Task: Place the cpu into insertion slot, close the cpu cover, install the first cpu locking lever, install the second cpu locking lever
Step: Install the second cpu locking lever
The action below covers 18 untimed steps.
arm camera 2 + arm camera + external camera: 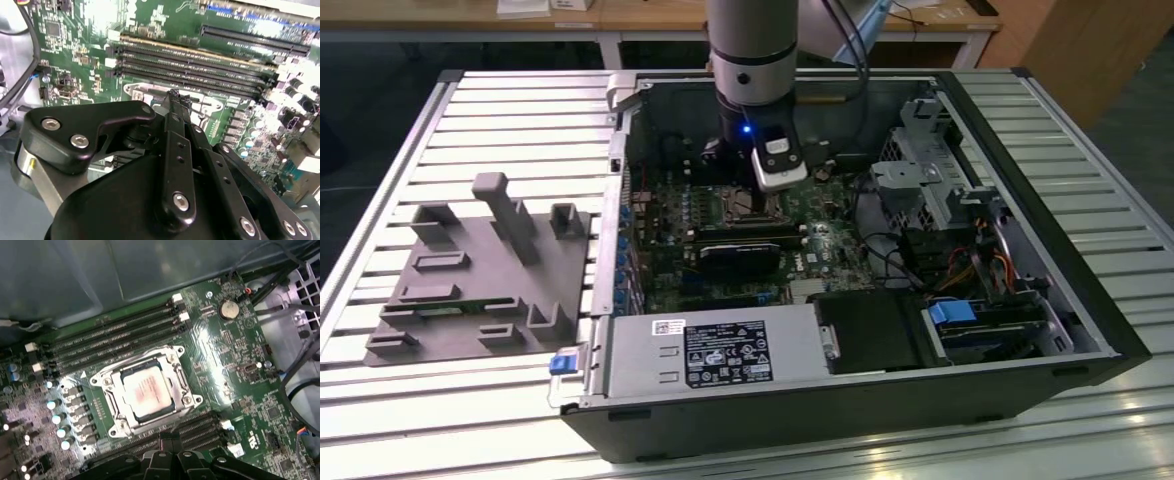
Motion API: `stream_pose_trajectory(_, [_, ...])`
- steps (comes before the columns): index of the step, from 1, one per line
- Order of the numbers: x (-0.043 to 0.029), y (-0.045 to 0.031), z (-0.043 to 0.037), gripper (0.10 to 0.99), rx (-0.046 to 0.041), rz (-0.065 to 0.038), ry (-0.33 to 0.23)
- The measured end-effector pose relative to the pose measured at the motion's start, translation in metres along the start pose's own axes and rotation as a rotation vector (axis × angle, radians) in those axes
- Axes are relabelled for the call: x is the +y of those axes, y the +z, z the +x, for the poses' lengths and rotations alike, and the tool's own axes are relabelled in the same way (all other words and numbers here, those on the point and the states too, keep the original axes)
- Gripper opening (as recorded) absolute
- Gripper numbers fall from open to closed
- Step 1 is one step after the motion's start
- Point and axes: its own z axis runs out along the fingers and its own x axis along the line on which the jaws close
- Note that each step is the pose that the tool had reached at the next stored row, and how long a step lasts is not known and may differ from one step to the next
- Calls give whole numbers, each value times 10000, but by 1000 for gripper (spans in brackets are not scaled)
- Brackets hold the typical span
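I note cpu (146, 396) seated in insertion slot (111, 405), cpu cover (172, 371) down around it; gripper (167, 444) just beside slot.

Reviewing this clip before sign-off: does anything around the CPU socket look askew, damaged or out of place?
Nothing stands out. The cpu lies flat and square in the insertion slot, with the cpu cover lying down around it. The gripper is above the socket edge.
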Motion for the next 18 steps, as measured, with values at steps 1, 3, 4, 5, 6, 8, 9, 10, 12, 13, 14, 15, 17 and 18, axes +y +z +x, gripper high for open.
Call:
stream_pose_trajectory(1, [-15,-1,-5,102,1,-3,0])
stream_pose_trajectory(3, [-43,-2,1,102,3,-8,-30])
stream_pose_trajectory(4, [-56,-2,9,102,7,-11,-74])
stream_pose_trajectory(5, [-65,-1,18,102,11,-17,-137])
stream_pose_trajectory(6, [-70,2,26,102,17,-26,-222])
stream_pose_trajectory(8, [-76,9,39,102,33,-45,-432])
stream_pose_trajectory(9, [-79,12,45,102,41,-55,-543])
stream_pose_trajectory(10, [-83,16,51,102,50,-64,-656])
stream_pose_trajectory(12, [-90,29,66,102,70,-92,-883])
stream_pose_trajectory(13, [-94,37,74,102,82,-119,-980])
stream_pose_trajectory(14, [-98,45,83,102,98,-152,-1068])
stream_pose_trajectory(15, [-103,53,93,102,113,-186,-1148])
stream_pose_trajectory(17, [-114,68,113,102,139,-246,-1300])
stream_pose_trajectory(18, [-121,76,123,102,151,-271,-1367])
